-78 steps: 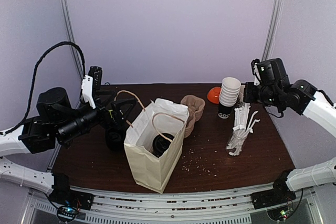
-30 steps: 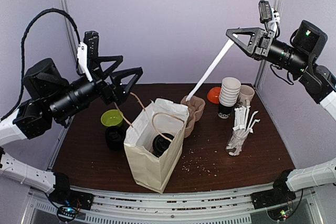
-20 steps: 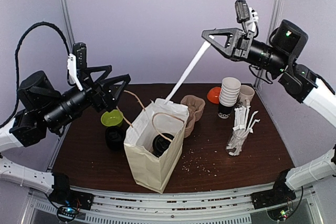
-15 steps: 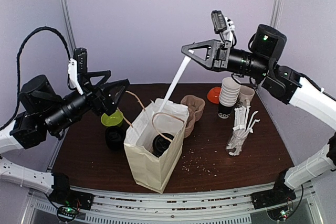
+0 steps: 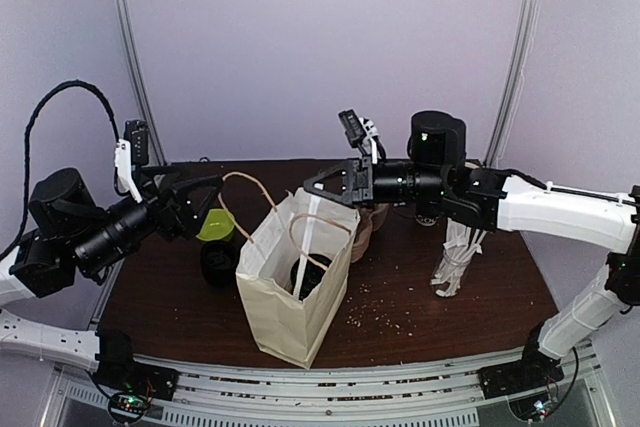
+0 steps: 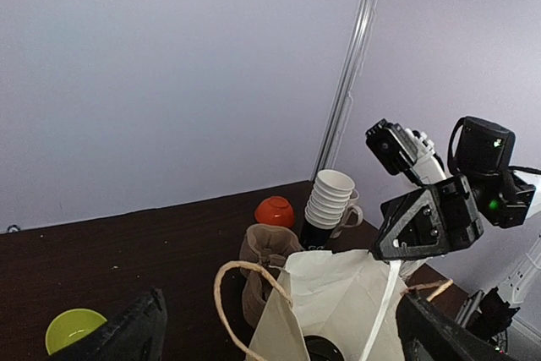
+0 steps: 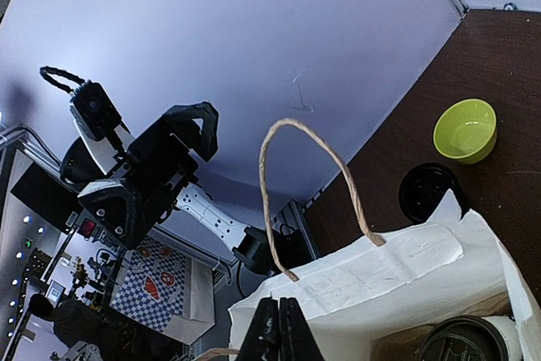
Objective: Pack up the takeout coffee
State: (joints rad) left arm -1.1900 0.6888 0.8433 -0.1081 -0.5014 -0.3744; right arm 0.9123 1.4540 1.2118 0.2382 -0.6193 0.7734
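The takeout coffee stands inside the open paper bag (image 5: 283, 299); only its black lid (image 5: 307, 272) shows, also low in the left wrist view (image 6: 326, 351) and the right wrist view (image 7: 467, 345). My right gripper (image 5: 314, 190) hangs over the bag's far rim, shut on a white wrapped straw (image 5: 304, 239) that drops into the bag beside the lid. The left wrist view shows that straw (image 6: 384, 303) hanging from the right gripper (image 6: 397, 253). The right fingers (image 7: 280, 333) are pressed together. My left gripper (image 5: 205, 203) is open, left of the bag, holding nothing.
A green bowl (image 5: 213, 226) and a black stack of lids (image 5: 218, 261) sit left of the bag. A brown cup carrier stands behind it. A glass of wrapped straws (image 5: 454, 259) is at the right. A stack of white cups (image 6: 330, 200) and an orange bowl (image 6: 275, 210) stand at the back.
My right arm has swung down and left from high at the right, carrying the straw until its lower end went into the bag. My left arm has lowered and drawn back to the left.
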